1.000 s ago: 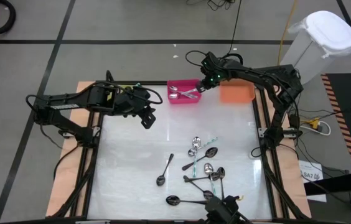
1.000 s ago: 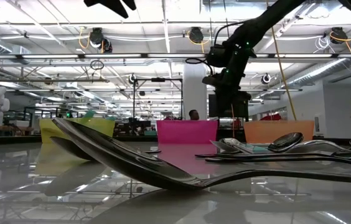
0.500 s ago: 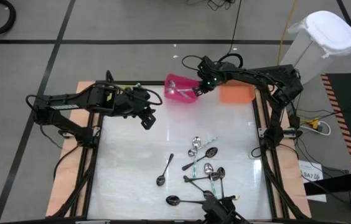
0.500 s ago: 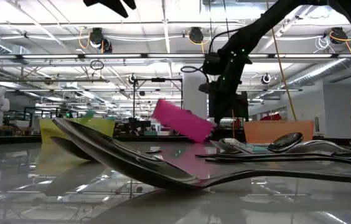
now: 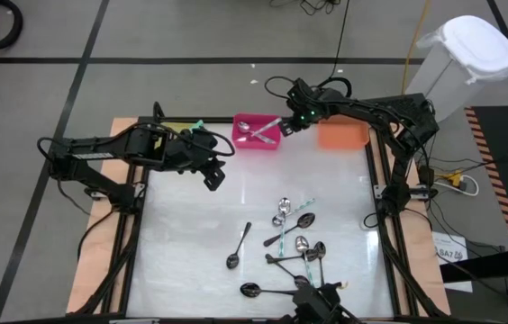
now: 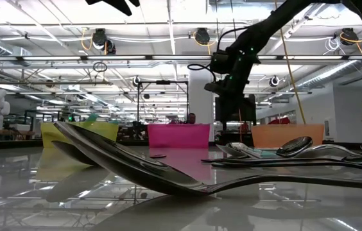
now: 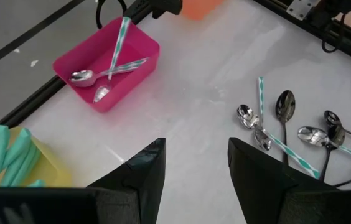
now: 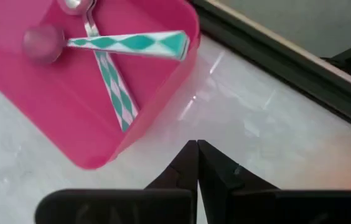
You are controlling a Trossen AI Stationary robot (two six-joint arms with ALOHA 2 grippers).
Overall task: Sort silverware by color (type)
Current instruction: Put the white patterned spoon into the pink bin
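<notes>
The pink bin (image 5: 258, 131), tipped a moment ago, sits flat again beside the clenched, empty right hand (image 5: 287, 126).

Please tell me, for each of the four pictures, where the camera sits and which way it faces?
High: above, straight down; both arms, pink bin.
Low: table height, level across; spoon close, right arm above.
Left wrist: on left arm, looking over table; left gripper open.
Right wrist: on right arm, downward; right gripper shut.
All four share the pink bin.

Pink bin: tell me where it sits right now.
In the high view the pink bin sits at the table's far edge, between the yellow bin and the orange bin, just beside the shut right gripper.
</notes>
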